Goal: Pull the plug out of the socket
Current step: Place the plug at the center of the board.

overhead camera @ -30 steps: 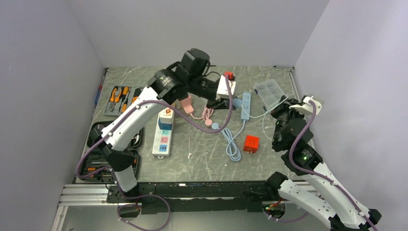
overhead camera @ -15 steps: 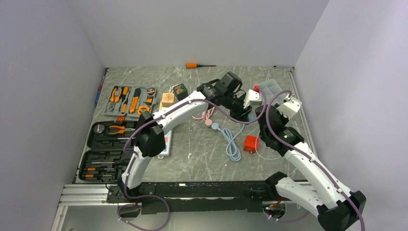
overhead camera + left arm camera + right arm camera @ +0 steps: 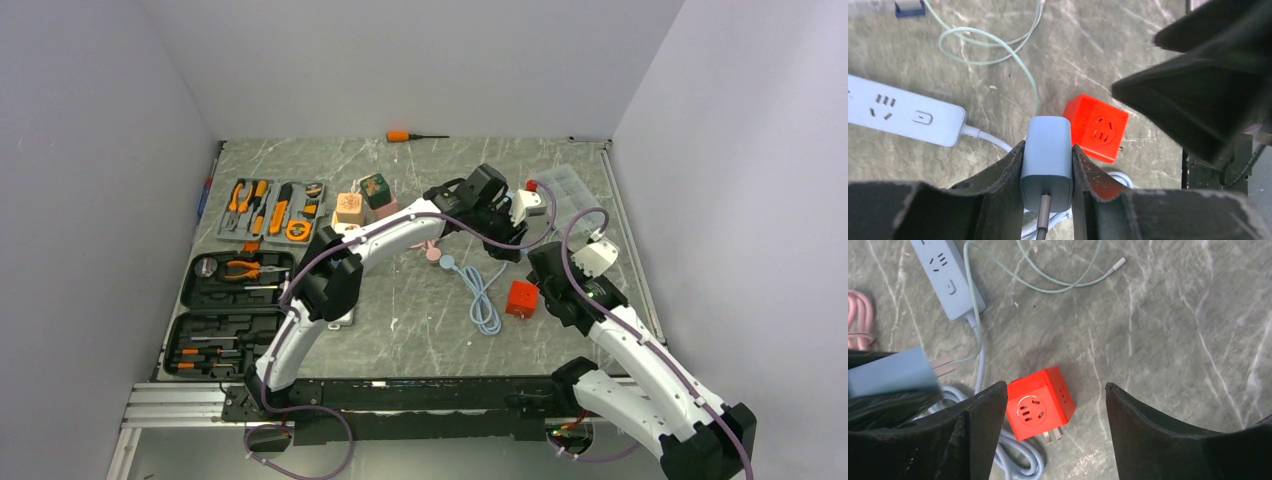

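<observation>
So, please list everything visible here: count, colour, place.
plug: 1, pale blue, clamped in the left gripper, prongs bare
power strip: 1, pale blue, lying flat
cube socket: 1, red, under the right gripper
thin cable: 1, pale green, by the power strip
coiled cable: 1, blue, beside the cube socket
pink cable: 1, centre
tan cube: 1, back centre
green cube: 1, beside it
screwdriver: 1, orange handle, back edge
tool tray: 1, grey, back left
tool cases: 2, black, left edge
clear box: 1, back right
left gripper: 1, black, shut on the plug
right gripper: 1, black, open
</observation>
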You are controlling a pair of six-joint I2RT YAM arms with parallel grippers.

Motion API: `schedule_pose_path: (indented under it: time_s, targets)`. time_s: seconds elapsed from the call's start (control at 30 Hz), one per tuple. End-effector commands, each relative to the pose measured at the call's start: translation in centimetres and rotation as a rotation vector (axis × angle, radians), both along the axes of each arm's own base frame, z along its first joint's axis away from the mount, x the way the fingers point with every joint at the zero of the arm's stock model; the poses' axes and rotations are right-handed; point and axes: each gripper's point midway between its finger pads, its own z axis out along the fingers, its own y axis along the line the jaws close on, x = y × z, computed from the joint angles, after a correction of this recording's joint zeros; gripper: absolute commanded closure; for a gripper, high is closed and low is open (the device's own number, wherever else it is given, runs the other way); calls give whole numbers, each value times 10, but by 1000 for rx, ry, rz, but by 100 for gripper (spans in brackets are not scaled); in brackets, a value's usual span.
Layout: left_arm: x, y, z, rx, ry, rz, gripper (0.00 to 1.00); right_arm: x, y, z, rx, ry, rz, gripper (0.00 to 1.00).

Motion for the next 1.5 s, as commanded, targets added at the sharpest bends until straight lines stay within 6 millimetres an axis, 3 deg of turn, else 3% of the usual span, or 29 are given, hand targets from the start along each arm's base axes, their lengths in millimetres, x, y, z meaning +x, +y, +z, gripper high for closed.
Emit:
schedule_pose_path:
  time_s: [0.0,0.23,0.4,0.63,0.7,0.8,0.83,1.03,1.17,1.27,1.33,1.47]
  targets:
    - [8,-14,7,-34,44,52,98,-11,4,7,90,-26,-17,25]
    - [1,-25,-13,-32,94,14,85,-16,5,56,203,-224,15,21]
    - [-1,-30,-27,-16,94,9,72,-18,11,72,245,-287,76,19]
    - [-4,-26,-50,45,77,26,32,-18,10,84,240,-287,78,17]
    - [-6,-22,-42,60,85,31,25,-21,11,82,244,-272,85,17]
    - [-5,-9,-17,67,15,21,3,-31,15,74,265,-223,113,16]
    - [-4,-2,-7,67,-15,16,1,-35,17,71,271,-203,128,16]
    - [20,57,63,61,-44,117,1,-62,32,71,242,-27,319,14]
    - [37,118,106,130,-102,197,1,-69,42,82,206,89,437,11]
    - [53,173,124,221,-208,283,0,-53,54,90,193,91,490,8]
    - [69,212,125,292,-263,376,1,-34,66,90,205,48,508,8]
    - [99,285,106,423,-262,590,1,15,101,79,259,-53,556,7]
